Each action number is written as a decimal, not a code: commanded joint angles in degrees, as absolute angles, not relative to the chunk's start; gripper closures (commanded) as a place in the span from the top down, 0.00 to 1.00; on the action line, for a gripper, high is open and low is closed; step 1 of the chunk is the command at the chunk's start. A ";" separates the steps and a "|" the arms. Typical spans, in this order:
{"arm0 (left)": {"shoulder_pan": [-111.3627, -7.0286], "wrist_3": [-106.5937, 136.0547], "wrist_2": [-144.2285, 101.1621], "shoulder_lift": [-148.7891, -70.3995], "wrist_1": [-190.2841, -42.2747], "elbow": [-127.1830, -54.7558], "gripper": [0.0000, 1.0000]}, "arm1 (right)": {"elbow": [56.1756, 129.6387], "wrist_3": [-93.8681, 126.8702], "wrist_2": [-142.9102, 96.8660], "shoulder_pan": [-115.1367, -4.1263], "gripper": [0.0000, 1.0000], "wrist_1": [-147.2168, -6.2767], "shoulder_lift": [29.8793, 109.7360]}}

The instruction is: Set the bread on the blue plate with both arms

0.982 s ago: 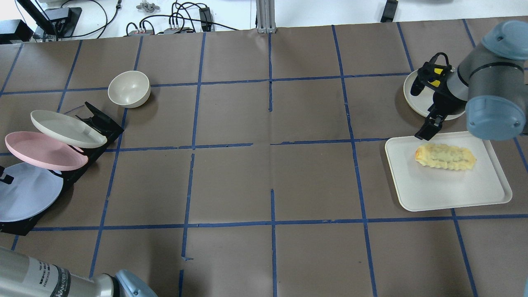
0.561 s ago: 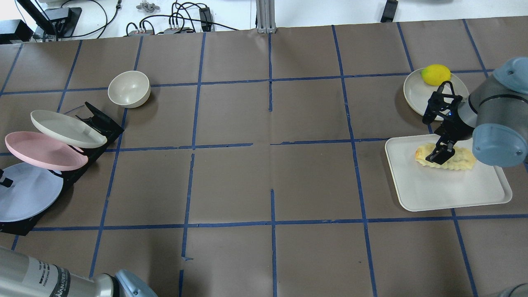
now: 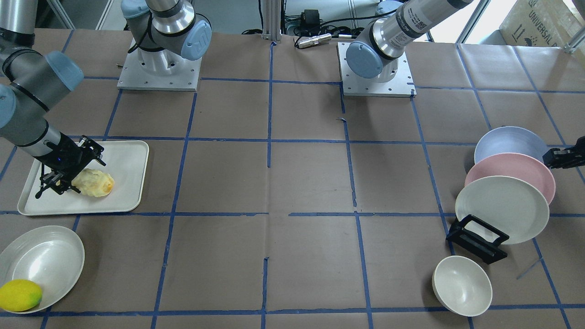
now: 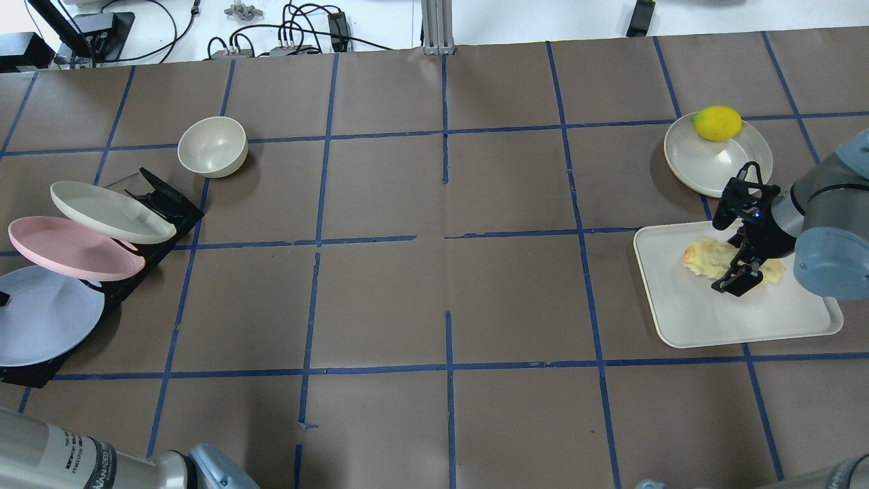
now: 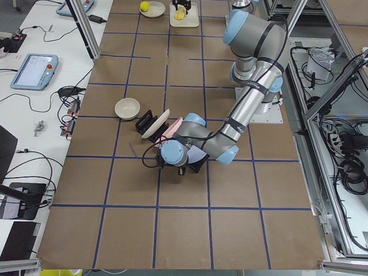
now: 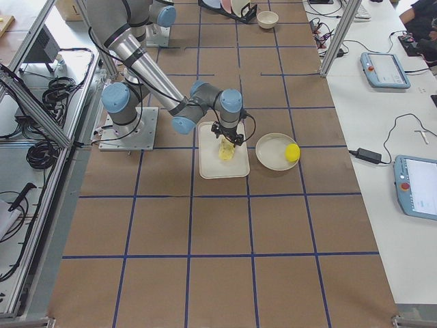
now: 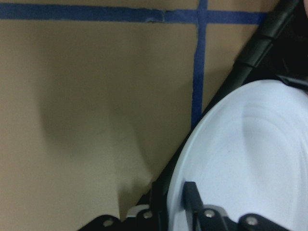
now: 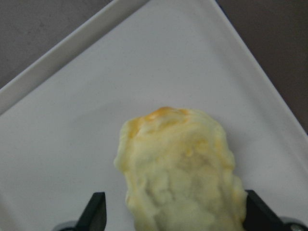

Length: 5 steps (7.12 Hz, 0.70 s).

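Your right gripper [image 8: 175,214] sits open astride the bread [image 8: 178,159], seemingly not pinching (I'd judge it soft, light): squeeze its ridged sides gently.

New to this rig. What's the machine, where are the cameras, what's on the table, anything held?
A robot: right arm and left arm bolted to a table. Two cameras look down, two watch from the ends, one rides each wrist. The right gripper is open astride the bread on a white tray; nothing lifted. The left gripper is at the rim of the blue plate, racked beside a pink plate and an off-white plate; grip unclear. Also a bowl, and a lemon in a dish.
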<state>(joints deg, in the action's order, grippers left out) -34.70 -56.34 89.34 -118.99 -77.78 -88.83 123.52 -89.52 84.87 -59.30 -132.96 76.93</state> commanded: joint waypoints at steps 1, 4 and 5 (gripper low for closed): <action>-34.45 -56.42 90.86 -118.39 -78.66 -87.80 0.17 | 124.10 -88.78 82.62 -59.41 0.25 -133.85 77.17; -34.28 -56.34 92.45 -116.99 -79.10 -87.45 0.10 | 121.92 -80.73 80.77 -60.38 0.06 -132.55 79.70; -34.28 -56.25 93.42 -114.98 -80.75 -87.28 0.10 | 121.90 -79.90 81.29 -61.69 0.07 -130.36 81.54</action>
